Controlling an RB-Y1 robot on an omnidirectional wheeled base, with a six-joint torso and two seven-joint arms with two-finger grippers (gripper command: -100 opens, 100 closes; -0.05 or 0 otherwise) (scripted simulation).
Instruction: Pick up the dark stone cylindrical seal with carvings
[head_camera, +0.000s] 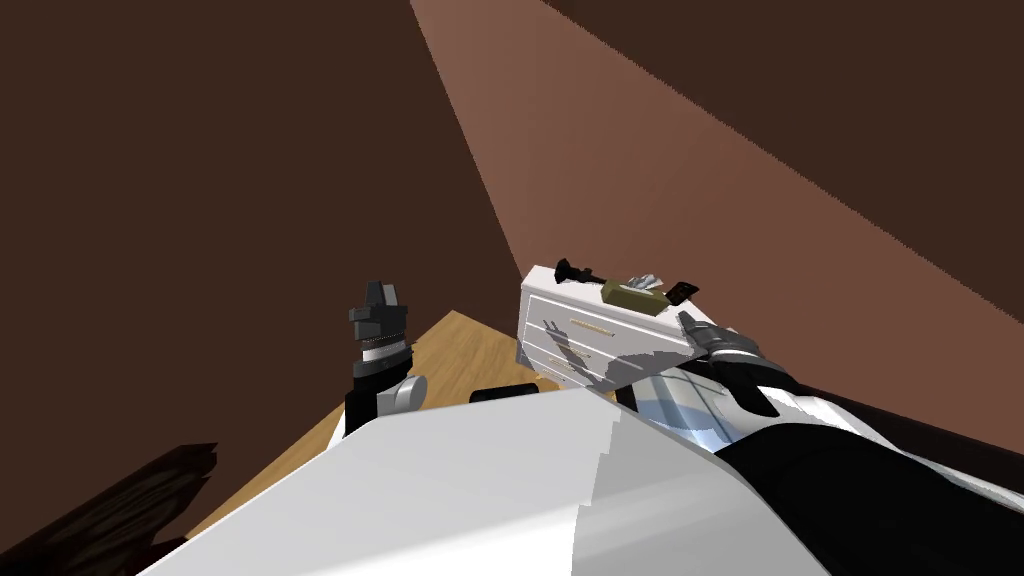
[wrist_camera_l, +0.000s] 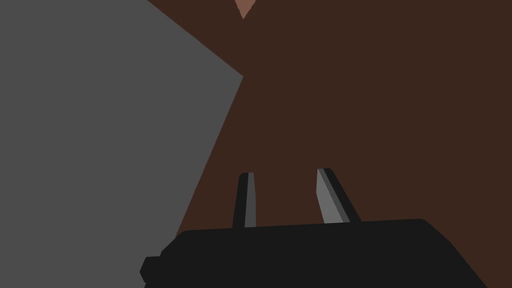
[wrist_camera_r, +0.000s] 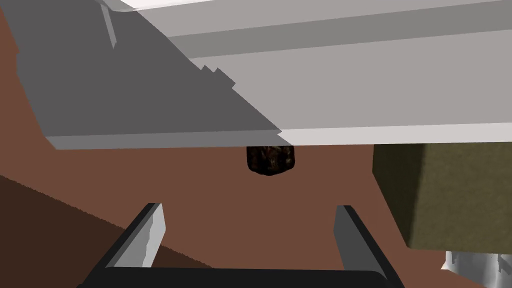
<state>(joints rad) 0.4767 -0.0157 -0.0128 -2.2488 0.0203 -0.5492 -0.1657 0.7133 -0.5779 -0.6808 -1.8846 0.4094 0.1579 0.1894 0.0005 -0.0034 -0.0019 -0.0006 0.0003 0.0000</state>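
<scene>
The seal (wrist_camera_r: 270, 160), a short dark cylinder with rough carving, is on the top of the white dresser (head_camera: 600, 335). In the right wrist view one of its ends meets the edge of that top and a brown wall lies behind it. It is ahead of the right gripper (wrist_camera_r: 250, 206), in line with the gap between the fingers (wrist_camera_r: 150, 232) and well apart from them. The right claw is spread wide with nothing between its blades. Beside the seal and nearer the gripper, an olive box (wrist_camera_r: 450, 195) rests on the same top. Past the box, a crumpled white thing (wrist_camera_r: 475, 265) shows at the corner of the view. In the head view the dresser stands against the wall with its drawers facing me. The box (head_camera: 630, 293) sits mid-top, a black long-handled object (head_camera: 572, 270) lies toward the left end, and a small dark piece (head_camera: 681, 291) is at the right end. I cannot tell whether that piece is the seal. The right gripper (head_camera: 690, 322) is at the dresser's right end, level with its top edge. The left gripper (head_camera: 380, 297) is raised over the wood floor (head_camera: 470, 350), well apart from the dresser. In its wrist view the left claw (wrist_camera_l: 285, 172) has its blades apart with a narrower gap, and it holds nothing.
</scene>
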